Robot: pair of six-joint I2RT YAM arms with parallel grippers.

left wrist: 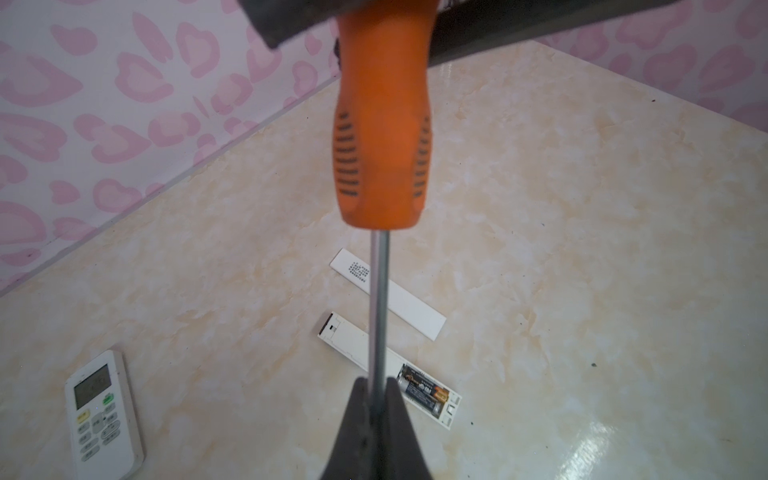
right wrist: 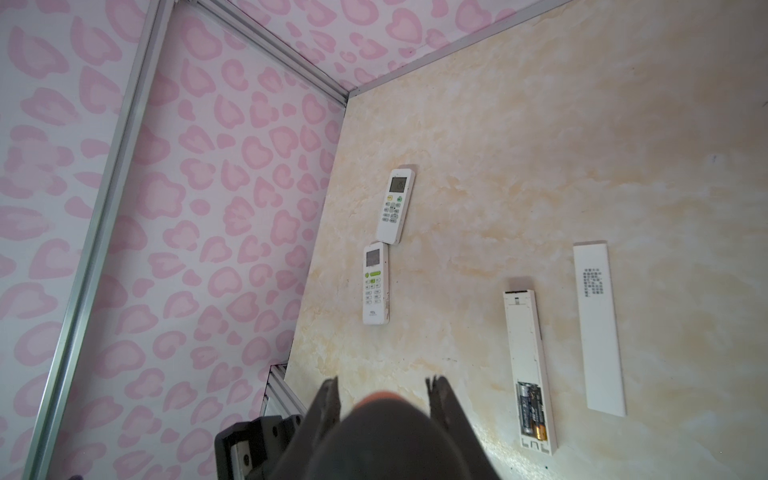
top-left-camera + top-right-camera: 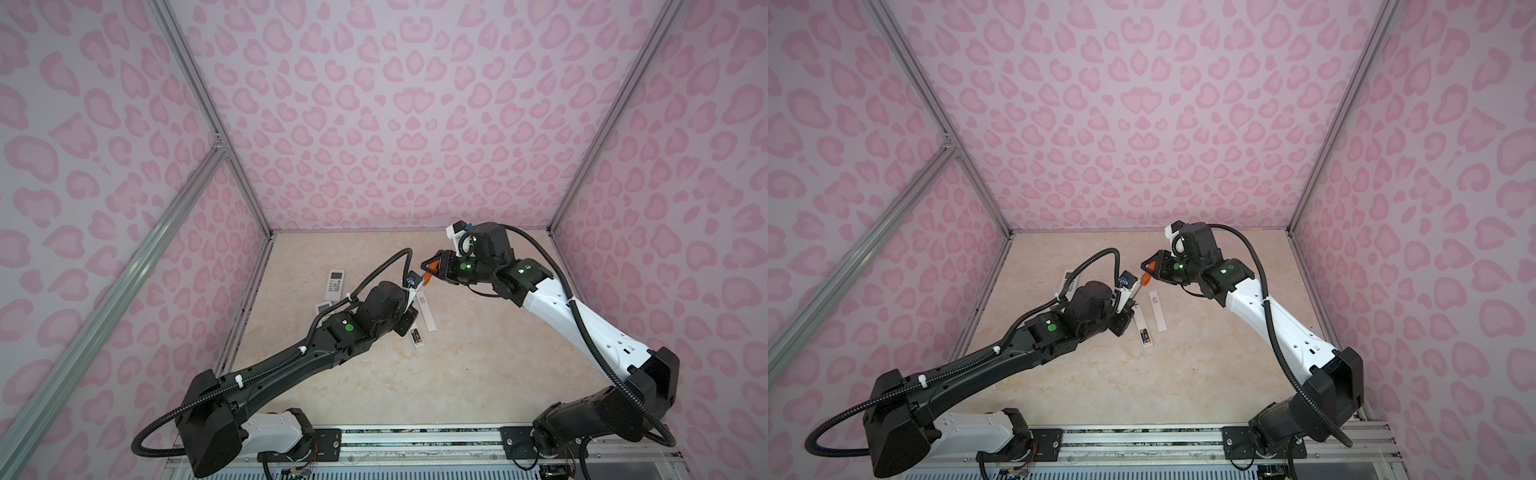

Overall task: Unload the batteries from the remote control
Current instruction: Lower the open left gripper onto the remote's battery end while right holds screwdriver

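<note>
Left wrist: L jaws tight on screwdriver (image 1: 381, 166) shaft, R jaws round handle.

top views: high, at front edge above both arm bases, facing back wall (image 3: 395, 124), tilted down; far off, whole table (image 3: 457, 374) + both arms in frame; the pair nearly identical
left wrist: right behind left gripper (image 1: 376, 382), v close; looks along screwdriver (image 1: 380, 137), down onto table
right wrist: behind right gripper (image 2: 382, 384), looks down on table + side wall (image 2: 208, 208); farther from table than left wrist cam
shared: open remote (image 2: 530, 365) & cover plate (image 2: 598, 328) in all 4 views; screen remote (image 1: 102, 415) in both wrist views
</note>
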